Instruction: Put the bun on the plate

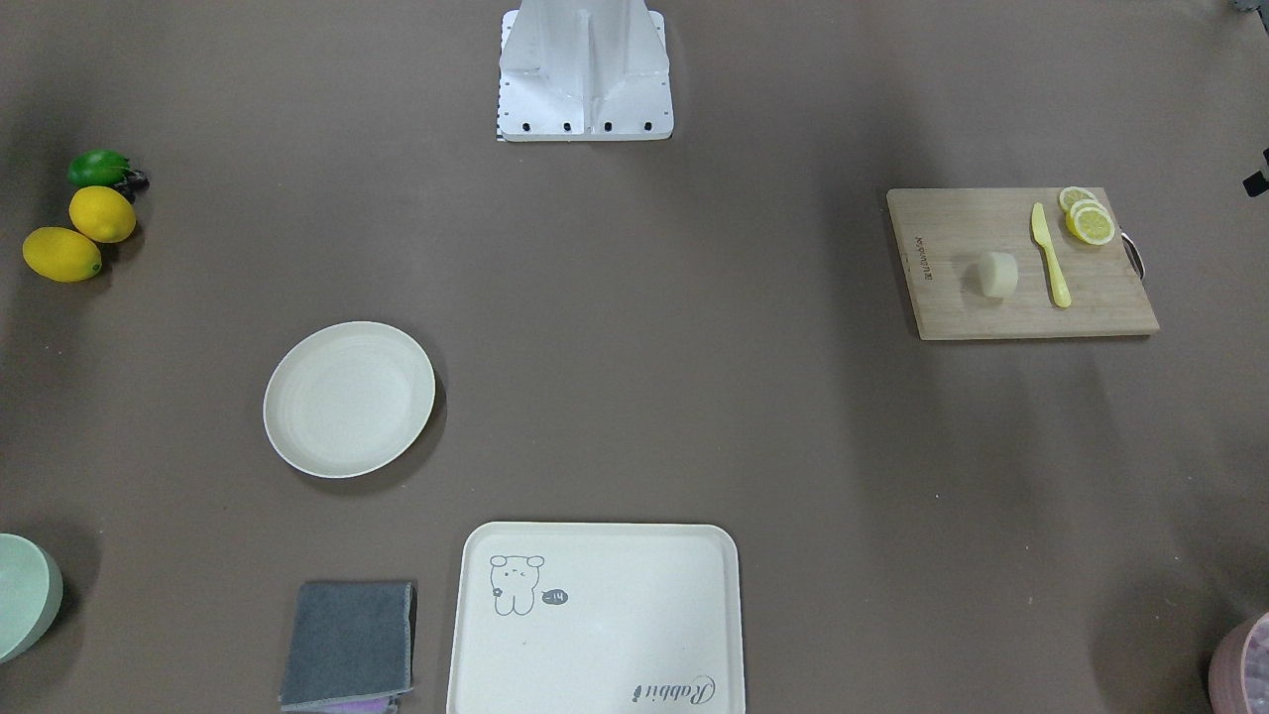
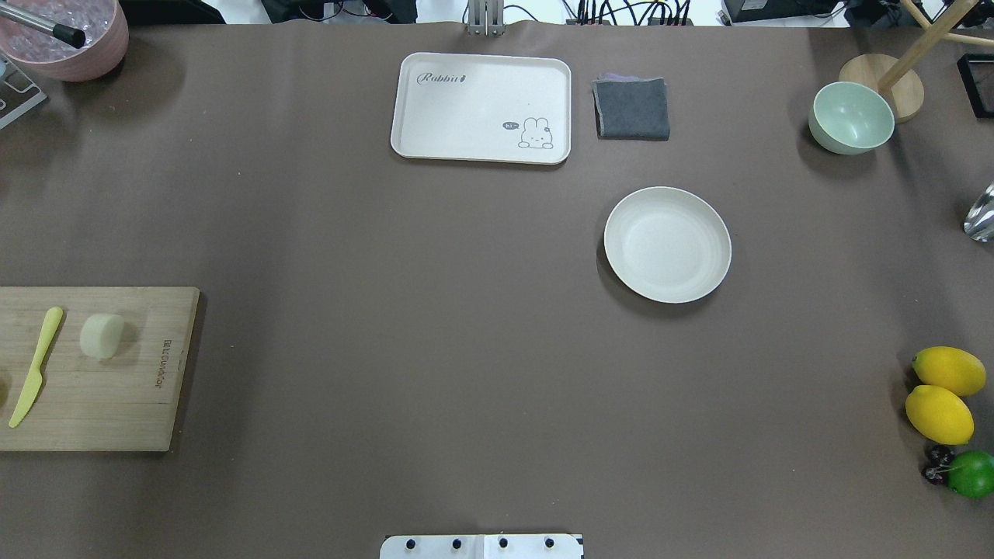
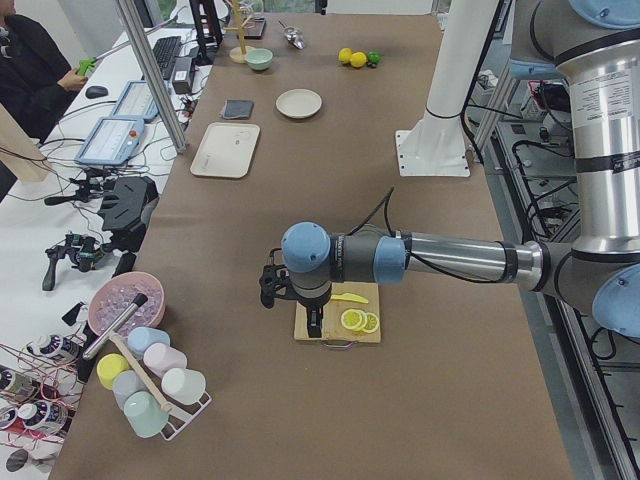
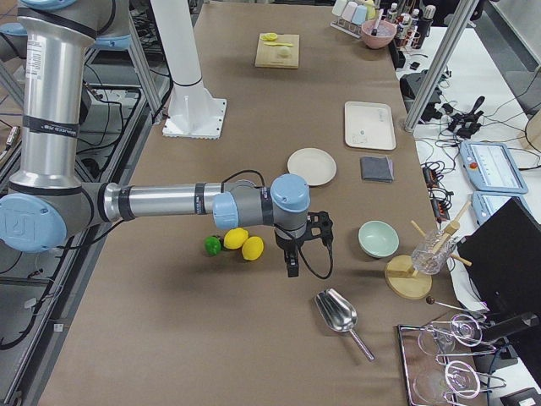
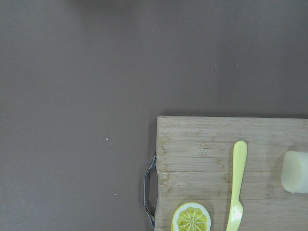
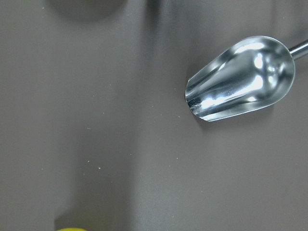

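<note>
Plainly nothing is done yet: the bun [image 1: 997,274] is lying on the board [image 1: 952,307] near the hovering left pincer [image 3: 315,325], whose width I cannot tell; the plate [image 1: 349,399] is sitting bare, well apart.

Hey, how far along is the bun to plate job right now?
Done: nothing yet. The bun lies on the cutting board beside the yellow knife, and the plate is empty. In hand: nothing; the left end effector hangs above the board, clear of the bun. Left: grasp, carry across, set down.
</note>
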You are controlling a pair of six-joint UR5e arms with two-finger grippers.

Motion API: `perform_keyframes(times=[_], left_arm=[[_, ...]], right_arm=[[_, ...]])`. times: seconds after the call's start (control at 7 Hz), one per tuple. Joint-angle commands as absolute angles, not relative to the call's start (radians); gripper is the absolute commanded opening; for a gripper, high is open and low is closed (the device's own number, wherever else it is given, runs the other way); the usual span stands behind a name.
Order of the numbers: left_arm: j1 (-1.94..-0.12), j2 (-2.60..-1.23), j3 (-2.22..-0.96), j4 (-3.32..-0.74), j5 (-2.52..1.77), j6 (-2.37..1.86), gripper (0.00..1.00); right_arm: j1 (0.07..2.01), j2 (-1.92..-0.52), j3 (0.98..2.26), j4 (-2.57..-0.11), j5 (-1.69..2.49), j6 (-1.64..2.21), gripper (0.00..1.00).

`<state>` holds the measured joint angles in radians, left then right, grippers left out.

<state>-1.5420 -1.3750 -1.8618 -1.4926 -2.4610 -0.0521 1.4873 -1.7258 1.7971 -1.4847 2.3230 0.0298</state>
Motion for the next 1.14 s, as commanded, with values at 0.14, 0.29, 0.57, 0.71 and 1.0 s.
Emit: perform_keyframes(times=[0.14, 0.29, 0.57, 0.71, 1.0], left_arm=[[-1.597, -1.376, -1.908, -1.506, -2.457, -0.051, 0.98], [-1.664, -1.374, -1.923, -1.525, -2.46, -0.049, 0.98], [-1.68, -1.341, -1.919, -1.575, -2.471, -0.06, 0.98], [-1.681, -1.327, -1.922, -1.594, -2.494, -0.054, 0.98], [-1.663, -1.243, -1.914, -1.828, -2.5, -0.06, 0.98]], right_arm=[[1.488, -1.727, 1.802, -1.485, 2.325, 0.032, 1.0], [1.486, -1.723, 1.801, -1.477, 2.339, 0.031, 1.0], [1.474, -1.714, 1.819, -1.474, 2.37, 0.034, 1.0], [1.454, -1.703, 1.821, -1.471, 2.381, 0.034, 1.0], [1.35, -1.646, 1.822, -1.47, 2.429, 0.105, 1.0]])
